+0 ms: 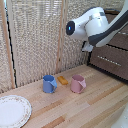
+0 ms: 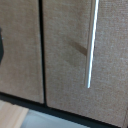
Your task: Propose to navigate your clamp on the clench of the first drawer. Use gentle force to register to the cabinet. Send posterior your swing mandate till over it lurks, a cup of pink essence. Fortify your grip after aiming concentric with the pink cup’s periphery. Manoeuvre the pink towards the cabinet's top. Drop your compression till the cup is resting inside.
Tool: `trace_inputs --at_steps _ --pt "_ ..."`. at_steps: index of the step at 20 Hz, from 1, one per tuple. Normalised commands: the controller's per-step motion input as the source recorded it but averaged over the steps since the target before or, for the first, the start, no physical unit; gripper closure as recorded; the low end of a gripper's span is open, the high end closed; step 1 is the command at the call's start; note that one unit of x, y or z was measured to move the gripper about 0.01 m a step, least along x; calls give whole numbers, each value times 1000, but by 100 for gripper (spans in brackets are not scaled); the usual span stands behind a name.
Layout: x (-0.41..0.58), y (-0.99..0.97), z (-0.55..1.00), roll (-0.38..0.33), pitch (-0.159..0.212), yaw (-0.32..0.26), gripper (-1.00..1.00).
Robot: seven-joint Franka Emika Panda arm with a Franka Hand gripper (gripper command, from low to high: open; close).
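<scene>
The pale pink cup (image 1: 77, 83) stands upright on the wooden table (image 1: 95, 107), apart from the arm. The dark brown cabinet (image 1: 111, 62) is at the exterior view's right. My white arm reaches across its upper part, and my clamp (image 1: 88, 48) is close to the cabinet's front, well above and right of the cup. Its fingers are too small to make out. One drawer front with a silver handle (image 1: 106, 59) shows below the arm; the drawer above it is partly hidden. The wrist view shows two brown drawer fronts (image 2: 65, 60) close up and one silver bar handle (image 2: 92, 42).
A blue mug (image 1: 49, 84) stands left of the pink cup, with a small orange object (image 1: 62, 79) between them, further back. A white plate (image 1: 12, 110) lies at the table's front left. A woven screen (image 1: 35, 35) closes the back.
</scene>
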Motion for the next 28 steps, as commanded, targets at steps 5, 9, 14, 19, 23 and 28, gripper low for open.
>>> trace_inputs --at_steps 5,9,14,19,23,28 --pt "-45 -682 206 -219 -53 29 -100" --pt "-46 -736 384 -72 -66 98 -100" --pt "-49 -714 379 8 6 110 -100" --pt "0 -597 89 154 60 73 -100" --pt "1 -449 0 163 73 57 100" --pt "-21 -254 0 41 3 60 100"
